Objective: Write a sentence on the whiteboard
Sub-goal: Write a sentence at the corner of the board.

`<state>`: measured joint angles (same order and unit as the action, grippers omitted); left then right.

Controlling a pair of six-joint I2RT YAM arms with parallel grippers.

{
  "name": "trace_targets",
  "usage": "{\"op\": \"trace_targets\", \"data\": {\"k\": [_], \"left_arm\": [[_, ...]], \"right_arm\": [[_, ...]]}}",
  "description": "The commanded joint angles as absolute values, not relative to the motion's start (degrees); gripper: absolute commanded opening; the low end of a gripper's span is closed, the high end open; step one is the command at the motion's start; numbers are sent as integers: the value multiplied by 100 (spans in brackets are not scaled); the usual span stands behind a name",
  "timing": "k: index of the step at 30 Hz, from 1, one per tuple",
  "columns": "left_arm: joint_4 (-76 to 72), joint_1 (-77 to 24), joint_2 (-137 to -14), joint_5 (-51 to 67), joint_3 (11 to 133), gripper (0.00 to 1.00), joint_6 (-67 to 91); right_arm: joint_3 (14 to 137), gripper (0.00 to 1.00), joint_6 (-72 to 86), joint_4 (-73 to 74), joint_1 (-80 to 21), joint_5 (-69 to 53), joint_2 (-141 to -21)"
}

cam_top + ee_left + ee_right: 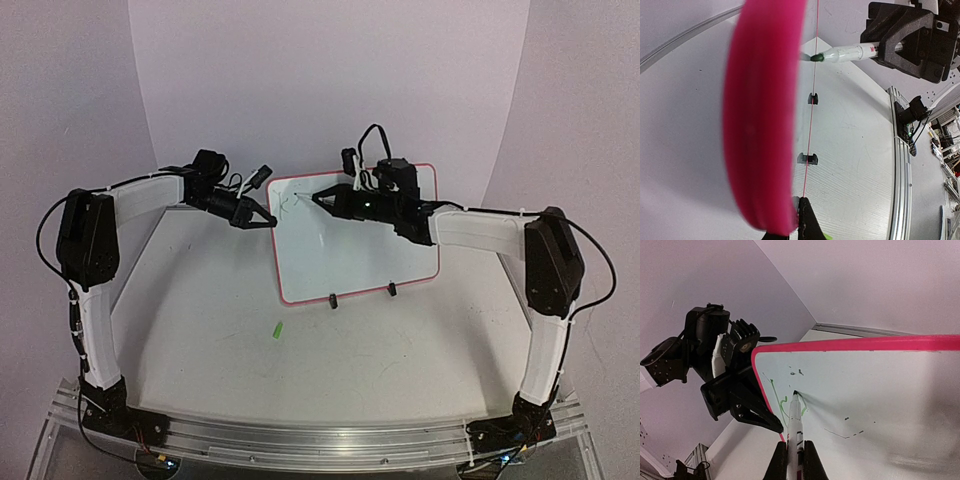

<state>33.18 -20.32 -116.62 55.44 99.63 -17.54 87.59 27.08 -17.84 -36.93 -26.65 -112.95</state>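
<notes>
A small green object point(277, 329) lies on the white table point(190, 300) nearest the arm bases. Behind it, the whiteboard point(370, 250) stands on two black clip feet point(333, 299). The left gripper point(268, 221) pinches its left rim. The right gripper point(318, 197) clamps a green-tipped marker point(794, 415), its tip touching the board's upper left.

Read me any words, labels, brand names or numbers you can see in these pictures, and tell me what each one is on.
No text can be quoted.
Whiteboard: only green strokes by the marker tip, not readable as letters; a few dark specks, not writing.
Marker: small print on the barrel, too blurred to read.
Nothing else carries text.
</notes>
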Motion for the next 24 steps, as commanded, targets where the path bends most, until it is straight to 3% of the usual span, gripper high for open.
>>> {"op": "trace_targets", "data": {"k": [1,24], "left_arm": [[3340,-2056,-11341,5301,9935,0,-2007],[3342,-2066,-11329,5287,9935,0,-2005]], "right_arm": [[8933,0,2733,-1698,-3648,-2736,-11478],[8145,0,2662,-1627,-3647,-2472,-11048]]}}
